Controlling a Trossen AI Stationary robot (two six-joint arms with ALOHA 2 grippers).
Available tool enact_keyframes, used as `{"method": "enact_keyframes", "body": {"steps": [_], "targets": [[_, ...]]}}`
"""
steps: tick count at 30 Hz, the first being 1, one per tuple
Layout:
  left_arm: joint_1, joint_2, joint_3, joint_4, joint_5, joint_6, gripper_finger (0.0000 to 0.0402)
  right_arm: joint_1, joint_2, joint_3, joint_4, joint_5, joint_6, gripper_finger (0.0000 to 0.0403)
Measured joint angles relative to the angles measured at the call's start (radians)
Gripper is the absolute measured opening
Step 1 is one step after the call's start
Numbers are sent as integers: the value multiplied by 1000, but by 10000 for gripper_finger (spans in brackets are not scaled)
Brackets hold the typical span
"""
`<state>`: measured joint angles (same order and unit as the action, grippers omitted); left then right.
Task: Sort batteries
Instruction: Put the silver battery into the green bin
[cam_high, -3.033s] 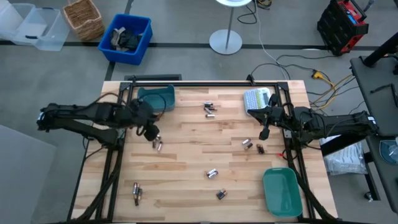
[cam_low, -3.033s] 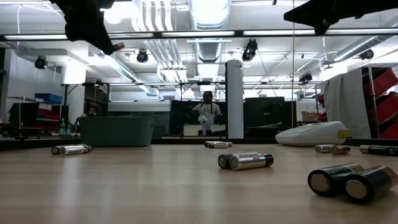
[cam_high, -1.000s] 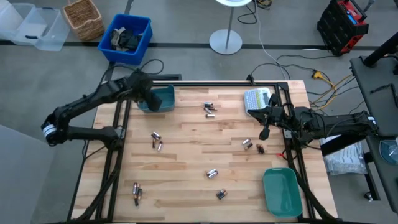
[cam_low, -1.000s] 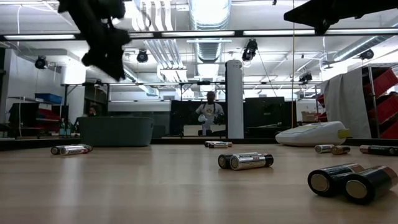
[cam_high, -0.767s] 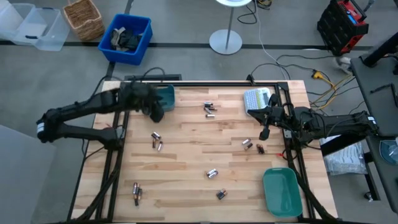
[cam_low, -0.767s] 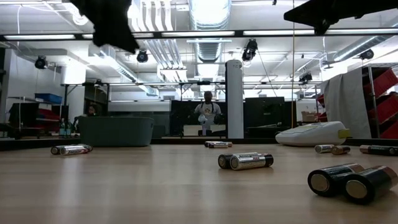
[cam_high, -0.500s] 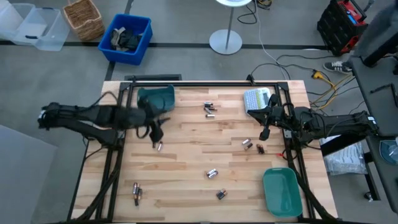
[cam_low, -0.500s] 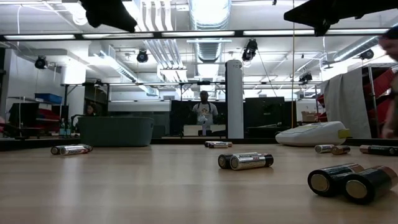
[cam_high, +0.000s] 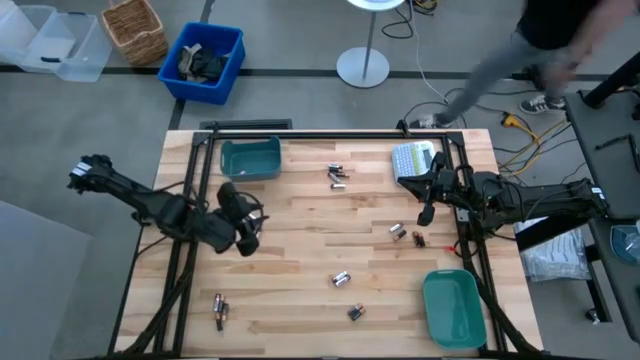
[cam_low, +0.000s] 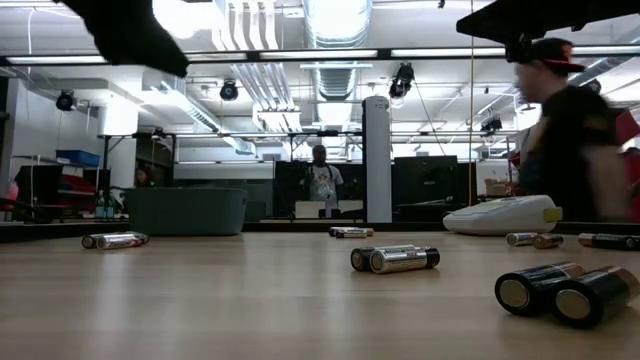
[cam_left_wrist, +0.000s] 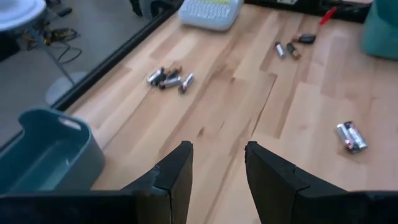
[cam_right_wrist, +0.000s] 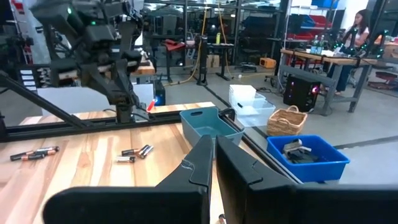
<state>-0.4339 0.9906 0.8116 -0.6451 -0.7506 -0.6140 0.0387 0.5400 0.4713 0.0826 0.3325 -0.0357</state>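
Small batteries lie scattered on the wooden table: a cluster (cam_high: 337, 176) at the far middle, a pair (cam_high: 405, 235) at the right, others (cam_high: 341, 279) (cam_high: 354, 313) near the middle and a pair (cam_high: 220, 308) at the near left. One more pair (cam_low: 115, 240) shows in the low view. My left gripper (cam_high: 245, 237) (cam_left_wrist: 216, 155) hangs open above the table's left part, nothing between its fingers. My right gripper (cam_high: 424, 213) (cam_right_wrist: 213, 149) waits shut above the right side, near the label maker (cam_high: 412, 160).
One teal bin (cam_high: 250, 158) stands at the far left, another (cam_high: 455, 305) at the near right. A black frame (cam_high: 330, 131) runs round the table. A person (cam_high: 560, 40) walks past behind the far right corner. Bare wood lies in the middle.
My left gripper has swung from above the far-left teal bin toward the near edge, turning as it went, and now hangs over the spot where a pair of batteries lay. Its fingers have opened. A person has walked into view behind the table's right.
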Motion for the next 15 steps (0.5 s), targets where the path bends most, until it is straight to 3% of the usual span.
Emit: {"method": "enact_keyframes", "body": {"steps": [15], "targets": [[0,-12,-111,101,0,0,127,0,0,0,-2,0,-1,13]]}}
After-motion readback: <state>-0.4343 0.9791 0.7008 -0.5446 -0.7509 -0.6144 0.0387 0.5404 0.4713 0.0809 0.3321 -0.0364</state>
